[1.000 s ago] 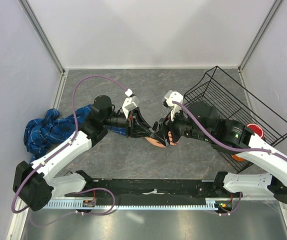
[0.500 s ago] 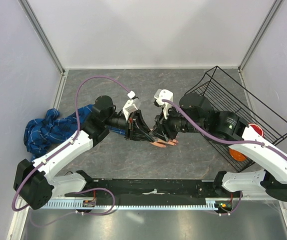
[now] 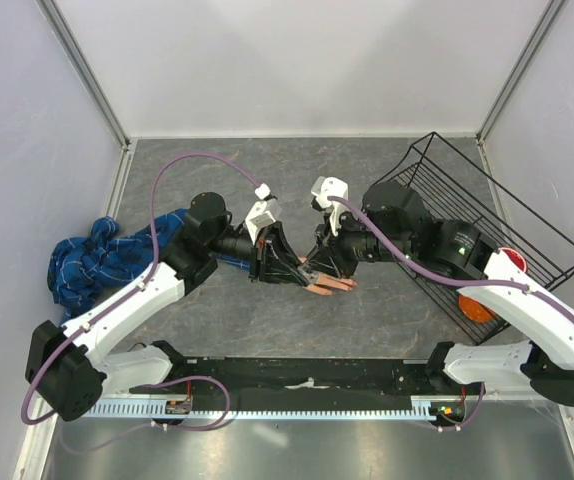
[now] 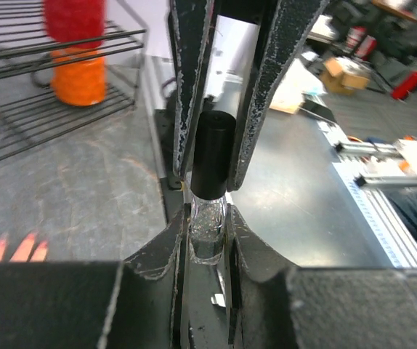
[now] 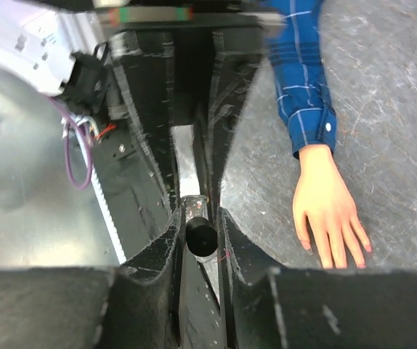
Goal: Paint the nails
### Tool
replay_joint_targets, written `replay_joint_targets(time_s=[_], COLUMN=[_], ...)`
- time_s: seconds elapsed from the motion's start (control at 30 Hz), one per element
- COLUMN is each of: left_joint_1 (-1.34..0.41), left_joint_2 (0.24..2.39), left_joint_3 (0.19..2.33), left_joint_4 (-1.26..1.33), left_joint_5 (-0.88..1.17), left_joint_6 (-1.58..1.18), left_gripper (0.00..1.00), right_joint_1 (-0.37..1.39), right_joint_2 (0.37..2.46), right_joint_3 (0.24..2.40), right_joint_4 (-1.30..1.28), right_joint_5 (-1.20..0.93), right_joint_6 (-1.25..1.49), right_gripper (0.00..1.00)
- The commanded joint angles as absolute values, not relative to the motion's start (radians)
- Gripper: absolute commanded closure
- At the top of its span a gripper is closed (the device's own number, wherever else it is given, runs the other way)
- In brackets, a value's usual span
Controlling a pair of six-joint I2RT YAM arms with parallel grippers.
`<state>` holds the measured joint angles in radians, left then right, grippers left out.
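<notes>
- Uncapping looks to be the step in hand: the left gripper (image 4: 208, 236) is clenched on the clear glass body of the small bottle (image 4: 208, 222). The right gripper (image 5: 197, 234) appears clamped on its black cap (image 4: 213, 156) from the opposite end.
- Done well, I judge, this means keeping the left grip firm and motionless and turning the cap about the bottle's own axis. The cap should then come away in a straight line — a sideways pull could tip the bottle or drag polish over the rim.
- Nails (image 5: 343, 260) are too small to read, so I cannot tell whether any carries polish. They tip the mannequin hand (image 5: 328, 211), which lies flat on the surface (image 3: 267, 330) with its fingers spread.
- Position: the hand sits at 3 o'clock of the cap in the right wrist view. In the top view it is just beside the meeting grippers, at about 5 o'clock.
- Materials: the bottle is smooth glass and likely slippery, and the cap is a plain dark cylinder. The gripper fingers are black and scuffed with pale flecks.
- Textures elsewhere: the hand is pale peach and smooth, the sleeve (image 5: 299, 80) soft blue plaid cloth, and the surface grey and faintly marbled — hard and flat.
</notes>
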<state>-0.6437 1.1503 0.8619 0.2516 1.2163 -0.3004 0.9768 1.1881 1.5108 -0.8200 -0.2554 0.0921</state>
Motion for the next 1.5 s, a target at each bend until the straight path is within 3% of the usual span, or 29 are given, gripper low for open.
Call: replay_joint_targets(time_s=[0.0, 0.03, 0.1, 0.13, 0.27, 0.43, 0.6, 0.73, 0.87, 1.0, 1.2, 1.47], left_joint_1=[-0.643, -0.643, -0.643, -0.643, -0.643, -0.643, -0.643, -0.643, -0.643, -0.643, -0.643, -0.644], left_joint_2=[1.080, 1.068, 1.037, 1.028, 1.017, 1.005, 1.005, 1.041, 1.080, 1.115, 1.131, 1.140], left_joint_3=[0.910, 0.911, 0.894, 0.893, 0.877, 0.877, 0.884, 0.900, 0.911, 0.913, 0.899, 0.891], left_joint_4=[0.106, 0.077, 0.049, 0.045, 0.066, 0.060, 0.054, 0.061, 0.115, 0.176, 0.265, 0.321], left_joint_5=[0.828, 0.746, 0.558, 0.537, 0.518, 0.502, 0.535, 0.655, 0.878, 1.023, 1.144, 1.206], left_joint_6=[-0.156, -0.135, -0.107, -0.100, -0.115, -0.103, -0.094, -0.113, -0.170, -0.228, -0.293, -0.342], left_gripper=[0.98, 0.98, 0.98, 0.98, 0.98, 0.98, 0.98, 0.98, 0.98, 0.98, 0.98, 0.98], right_joint_1=[0.982, 0.985, 1.018, 1.090, 1.238, 1.305, 1.305, 1.256, 1.198, 1.125, 1.049, 1.034], right_joint_2=[1.178, 1.177, 1.152, 1.129, 1.218, 1.350, 1.321, 1.244, 1.186, 1.111, 1.068, 1.065], right_joint_3=[1.433, 1.390, 1.277, 1.243, 1.273, 1.399, 1.381, 1.377, 1.385, 1.376, 1.356, 1.345], right_joint_4=[-0.662, -0.623, -0.488, -0.447, -0.437, -0.449, -0.453, -0.500, -0.589, -0.637, -0.640, -0.640], right_joint_5=[-0.218, -0.197, 0.053, 0.268, 0.608, 0.718, 0.710, 0.591, 0.389, 0.235, -0.069, -0.164], right_joint_6=[0.274, 0.337, 0.548, 0.592, 0.716, 0.718, 0.674, 0.582, 0.457, 0.371, 0.296, 0.245], right_gripper=[1.00, 1.00, 1.00, 1.00, 1.00, 1.00, 1.00, 0.56, 0.37, 0.35, 0.42, 0.54])
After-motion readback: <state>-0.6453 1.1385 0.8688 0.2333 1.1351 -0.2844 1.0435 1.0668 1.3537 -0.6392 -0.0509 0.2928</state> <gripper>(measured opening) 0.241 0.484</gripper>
